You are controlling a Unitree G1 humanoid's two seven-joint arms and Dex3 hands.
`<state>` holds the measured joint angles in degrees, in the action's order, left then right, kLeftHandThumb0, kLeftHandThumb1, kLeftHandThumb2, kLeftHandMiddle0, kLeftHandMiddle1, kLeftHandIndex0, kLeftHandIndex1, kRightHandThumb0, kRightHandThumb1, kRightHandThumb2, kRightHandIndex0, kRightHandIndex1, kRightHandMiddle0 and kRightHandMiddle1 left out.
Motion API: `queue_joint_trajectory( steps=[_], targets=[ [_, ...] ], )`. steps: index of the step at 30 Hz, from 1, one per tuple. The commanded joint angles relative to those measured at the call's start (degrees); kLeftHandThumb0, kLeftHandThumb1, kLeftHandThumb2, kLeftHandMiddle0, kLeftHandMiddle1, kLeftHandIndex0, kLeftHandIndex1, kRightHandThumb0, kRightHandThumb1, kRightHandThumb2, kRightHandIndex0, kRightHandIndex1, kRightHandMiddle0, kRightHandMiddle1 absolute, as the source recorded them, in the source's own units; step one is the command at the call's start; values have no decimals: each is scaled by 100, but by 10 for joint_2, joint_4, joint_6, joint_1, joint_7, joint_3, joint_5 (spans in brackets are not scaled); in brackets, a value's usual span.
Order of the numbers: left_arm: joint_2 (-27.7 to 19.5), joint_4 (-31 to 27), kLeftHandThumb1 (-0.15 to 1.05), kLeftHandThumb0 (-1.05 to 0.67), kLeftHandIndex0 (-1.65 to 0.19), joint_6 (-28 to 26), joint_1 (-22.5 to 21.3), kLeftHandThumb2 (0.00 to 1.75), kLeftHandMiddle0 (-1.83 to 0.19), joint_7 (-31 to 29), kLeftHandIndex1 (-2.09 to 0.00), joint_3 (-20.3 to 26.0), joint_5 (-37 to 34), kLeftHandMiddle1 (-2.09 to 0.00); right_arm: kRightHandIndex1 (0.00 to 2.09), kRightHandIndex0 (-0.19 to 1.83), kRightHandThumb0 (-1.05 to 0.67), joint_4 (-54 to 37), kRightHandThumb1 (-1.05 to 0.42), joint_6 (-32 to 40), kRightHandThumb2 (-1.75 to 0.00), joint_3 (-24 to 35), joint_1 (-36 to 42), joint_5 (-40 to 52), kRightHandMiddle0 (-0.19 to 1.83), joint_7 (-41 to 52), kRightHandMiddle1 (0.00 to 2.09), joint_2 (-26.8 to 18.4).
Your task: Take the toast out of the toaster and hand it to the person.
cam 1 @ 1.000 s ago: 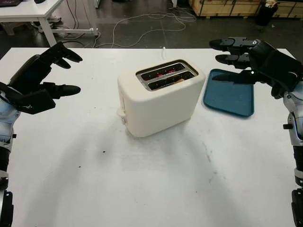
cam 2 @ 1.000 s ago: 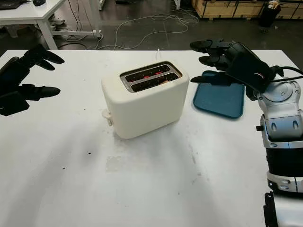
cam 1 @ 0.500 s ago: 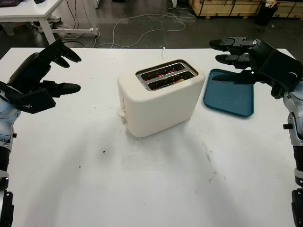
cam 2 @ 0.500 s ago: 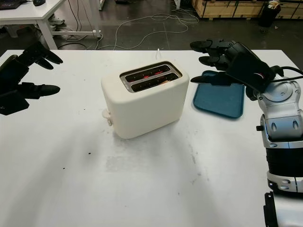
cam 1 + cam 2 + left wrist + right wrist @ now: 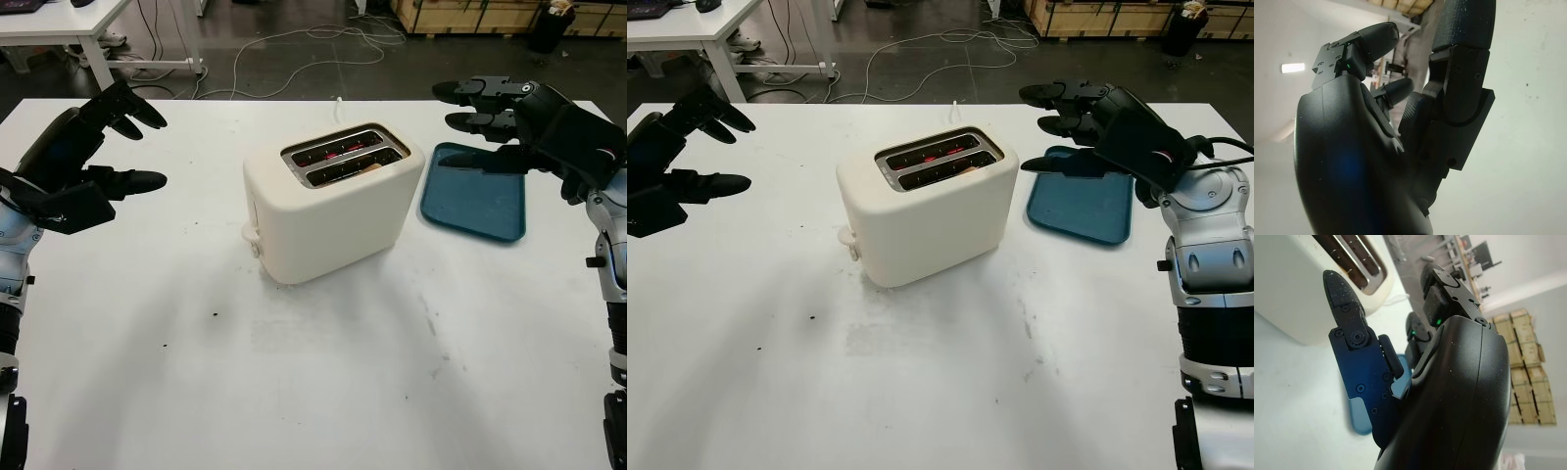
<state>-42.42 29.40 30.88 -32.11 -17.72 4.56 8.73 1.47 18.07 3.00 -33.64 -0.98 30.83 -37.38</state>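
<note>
A cream two-slot toaster (image 5: 328,201) stands mid-table, its slots glowing red inside. A sliver of toast (image 5: 372,167) shows at the right end of the nearer slot. My left hand (image 5: 118,147) hovers open over the table's left side, well clear of the toaster. My right hand (image 5: 480,122) is open at the right, raised above the blue tray (image 5: 485,211), fingers pointing toward the toaster. In the right wrist view the toaster (image 5: 1298,293) lies beyond my fingers (image 5: 1354,347).
The blue tray lies right of the toaster. A white cord (image 5: 338,106) runs from the toaster off the table's far edge. Beyond it are a dark floor with cables, a white desk (image 5: 69,24) and wooden crates (image 5: 480,15).
My left hand has closed its fingers slightly. The right hand and the toaster have stayed put.
</note>
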Motion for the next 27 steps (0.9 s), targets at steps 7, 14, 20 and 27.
queue_joint_trajectory(
  steps=[7, 14, 20, 27],
  targets=[
    [1, -1, 92, -105, 0, 4, 4, 33, 0, 2, -143, 3, -1, -157, 1, 45, -55, -3, -77, 6, 0, 2, -4, 0, 45, -1, 0, -3],
    [-1, -4, 92, -105, 0, -1, 4, 34, 0, 3, -144, 1, 5, -158, 1, 44, -54, -4, -75, 15, 0, 5, -5, 9, 45, -4, 0, 3],
    [1, -3, 92, -105, 0, -2, 2, 34, 0, -3, -144, 2, -3, -159, 1, 44, -57, -1, -76, 8, 0, 1, -7, 2, 45, -3, 0, -1],
    [-1, 1, 92, -105, 0, 6, 0, 35, 0, 4, -141, -1, 7, -158, 2, 46, -52, 3, -77, -4, 0, -1, -7, -5, 47, -2, 1, -3]
  ],
)
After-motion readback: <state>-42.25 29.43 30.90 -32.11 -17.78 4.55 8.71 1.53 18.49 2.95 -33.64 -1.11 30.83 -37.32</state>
